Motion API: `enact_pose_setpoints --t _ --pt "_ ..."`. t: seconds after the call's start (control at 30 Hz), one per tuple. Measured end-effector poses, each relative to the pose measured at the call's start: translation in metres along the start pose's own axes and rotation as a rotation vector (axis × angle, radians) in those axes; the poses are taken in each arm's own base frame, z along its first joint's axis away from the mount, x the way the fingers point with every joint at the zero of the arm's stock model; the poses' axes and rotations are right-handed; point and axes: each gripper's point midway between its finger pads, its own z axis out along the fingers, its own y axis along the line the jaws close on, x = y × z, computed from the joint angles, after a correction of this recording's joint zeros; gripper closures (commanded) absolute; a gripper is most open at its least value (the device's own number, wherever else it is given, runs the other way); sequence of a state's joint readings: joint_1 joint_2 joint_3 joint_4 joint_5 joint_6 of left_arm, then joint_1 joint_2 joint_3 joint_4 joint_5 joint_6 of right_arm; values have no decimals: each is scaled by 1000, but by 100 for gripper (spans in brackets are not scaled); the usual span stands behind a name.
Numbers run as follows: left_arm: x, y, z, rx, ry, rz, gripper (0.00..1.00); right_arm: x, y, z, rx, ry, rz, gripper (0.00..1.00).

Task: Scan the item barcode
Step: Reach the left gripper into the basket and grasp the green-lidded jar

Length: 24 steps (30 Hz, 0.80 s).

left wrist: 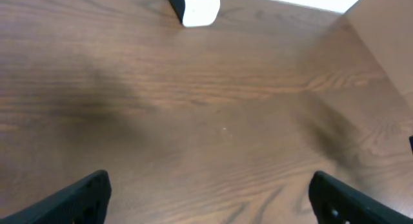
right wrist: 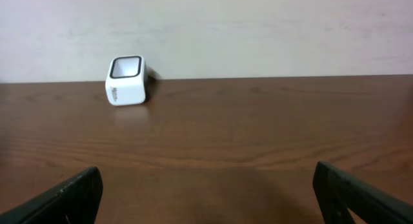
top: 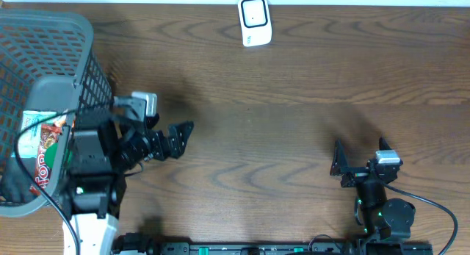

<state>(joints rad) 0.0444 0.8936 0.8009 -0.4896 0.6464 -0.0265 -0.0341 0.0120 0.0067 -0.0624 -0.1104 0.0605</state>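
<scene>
While left gripper (top: 178,139), right gripper (top: 338,164) gape, scanner (top: 255,20) apart

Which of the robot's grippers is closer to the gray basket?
Left. The left gripper sits close beside the basket; the right gripper is much farther off, on the opposite side.

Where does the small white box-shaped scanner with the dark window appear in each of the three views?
Overhead: the small white box-shaped scanner stands at the top edge, slightly right of centre.
Left wrist: the scanner is at the top edge, left of centre, partly cut off.
Right wrist: the scanner is whole, upper left of centre.
Shared landmark: the far edge of the brown wooden table, against the pale wall.
</scene>
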Motion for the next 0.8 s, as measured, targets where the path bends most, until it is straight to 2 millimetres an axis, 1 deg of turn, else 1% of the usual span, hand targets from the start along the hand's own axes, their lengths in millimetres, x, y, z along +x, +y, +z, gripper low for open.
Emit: enact_pose_setpoints --t 0.1,0.23,0.3,0.43,0.57,0.8 --pt "-15 1 -6 -39 28 -20 5 0 0 0 0 0 0 1" --pt "-44 6 -12 -107 34 -26 4 0 0 0 0 0 0 1" --pt "-56 10 -13 -139 31 -25 2 0 0 0 0 1 0 1" --pt "-73 22 -11 -201 25 -23 2 0 0 0 0 0 0 1" --pt "-78 33 -8 -249 31 -29 2 0 0 0 0 0 0 1" --pt "-76 49 -10 -338 38 -40 2 0 0 0 0 0 0 1"
